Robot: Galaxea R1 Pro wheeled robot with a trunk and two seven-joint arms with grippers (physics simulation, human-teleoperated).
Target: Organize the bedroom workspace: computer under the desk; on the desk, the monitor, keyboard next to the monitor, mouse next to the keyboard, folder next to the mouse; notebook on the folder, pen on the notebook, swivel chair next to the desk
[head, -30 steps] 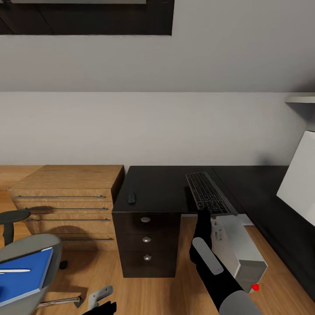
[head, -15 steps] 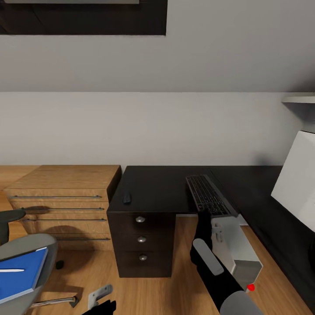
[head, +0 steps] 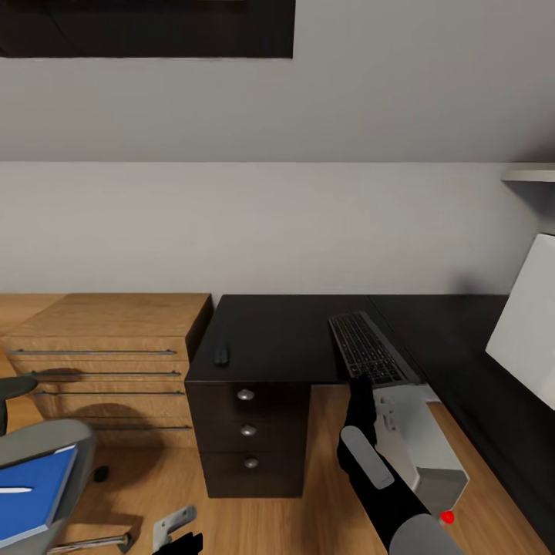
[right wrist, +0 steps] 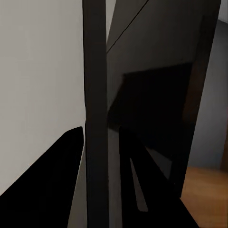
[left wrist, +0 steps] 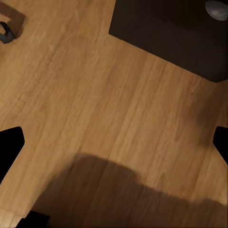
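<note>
Head view: one keyboard (head: 368,348), slim, silver-grey frame with dark grey keys, lies angled across the front edge of the matt black desk (head: 285,331), its near end overhanging. The right gripper (head: 361,393), black, is at that near end; its fingers clasp the keyboard's edge, and in the right wrist view a thin dark edge stands between the two black fingers (right wrist: 42,185). One computer (head: 420,443), a light grey tower, stands on the wood floor under the desk just beside the right arm, a red dot by its lower corner. One mouse (head: 221,354), a small dark lump, sits on the desk near its left front corner, well apart from the keyboard. One monitor (head: 530,320), white back showing, at the right edge, on the desk. Black drawer unit (head: 248,435) under the desk carries three silver knobs. One light-wood chest of drawers (head: 108,354) stands left of it. One swivel chair (head: 42,470), grey, at lower left, holds one bright blue folder (head: 31,486) with a white pen (head: 14,490) on it. Left gripper (left wrist: 114,142) hangs over bare floor, fingertips spread wide, nothing between them.
</note>
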